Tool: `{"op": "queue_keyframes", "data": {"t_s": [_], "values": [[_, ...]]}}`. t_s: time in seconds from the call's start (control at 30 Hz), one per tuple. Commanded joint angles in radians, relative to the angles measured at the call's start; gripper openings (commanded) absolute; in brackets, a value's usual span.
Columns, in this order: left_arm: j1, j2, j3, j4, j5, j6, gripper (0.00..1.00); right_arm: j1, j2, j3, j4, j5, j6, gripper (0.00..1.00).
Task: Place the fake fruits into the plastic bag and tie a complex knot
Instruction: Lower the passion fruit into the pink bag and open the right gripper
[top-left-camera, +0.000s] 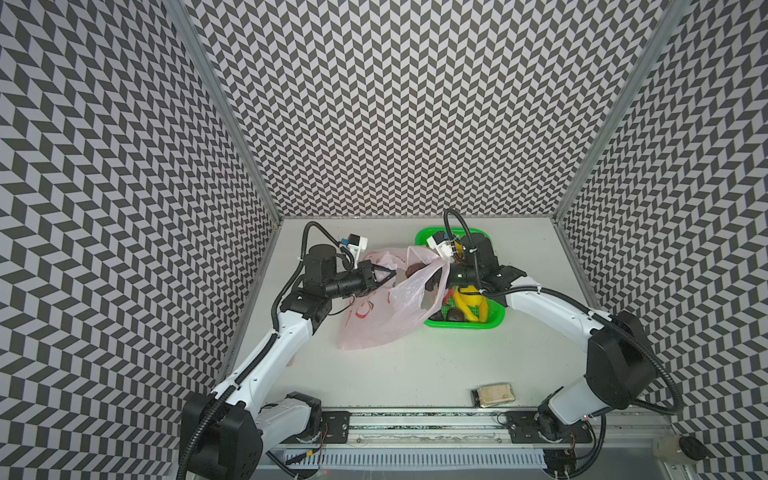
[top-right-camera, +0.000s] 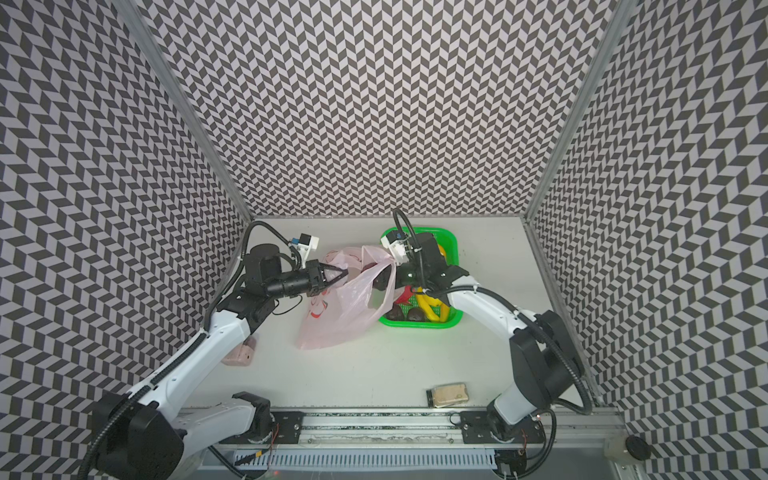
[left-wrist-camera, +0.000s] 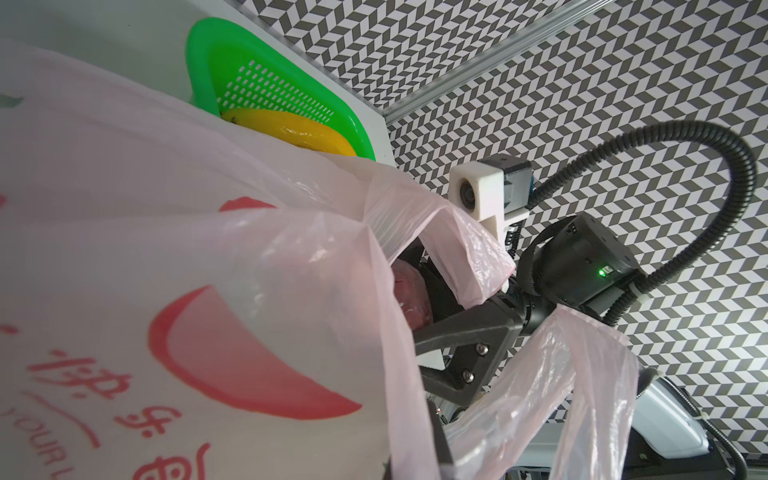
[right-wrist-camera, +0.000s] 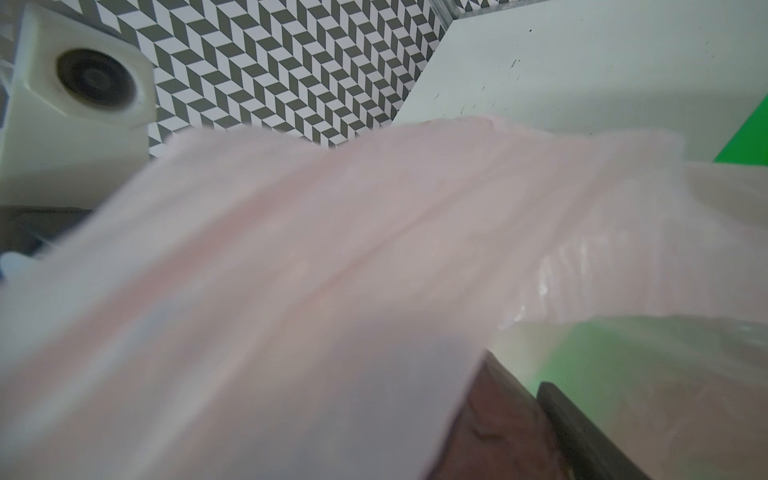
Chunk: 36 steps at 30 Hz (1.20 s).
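Enclosure interior: three walls (top-left-camera: 415, 104) papered in a grey-and-white chevron pattern, joined at the far left and right by aluminium corner posts (top-left-camera: 222, 108); pale tabletop (top-left-camera: 395, 374); metal rail (top-left-camera: 415, 417) along the near edge.

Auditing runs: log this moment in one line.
left gripper shut on plastic bag | right gripper holding dark brown fruit inside bag | bananas in basket

The left gripper (top-left-camera: 388, 275) is held pointing right on an arm extended from the near left, jaws closed on the rim of the plastic bag (top-left-camera: 374, 320). The right gripper (top-left-camera: 431, 283) is pointed left on an arm bent in from the near right, and is clamped around a dark brown fruit (left-wrist-camera: 409, 297).
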Motion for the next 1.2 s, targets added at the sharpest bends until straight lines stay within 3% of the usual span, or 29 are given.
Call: {"op": "queue_keyframes", "data": {"t_s": [0.0,0.63,1.17], "values": [[-0.004,-0.009,-0.007,0.038,0.01,-0.006,0.0,0.01,0.009,0.025,0.043,-0.033,0.006,0.81],[-0.003,-0.024,-0.006,0.035,0.015,-0.006,0.0,0.019,0.005,0.058,0.021,-0.04,0.001,0.93],[0.01,-0.025,-0.014,0.032,0.008,-0.003,0.0,0.015,-0.053,0.044,-0.027,-0.007,-0.018,0.92]]}}
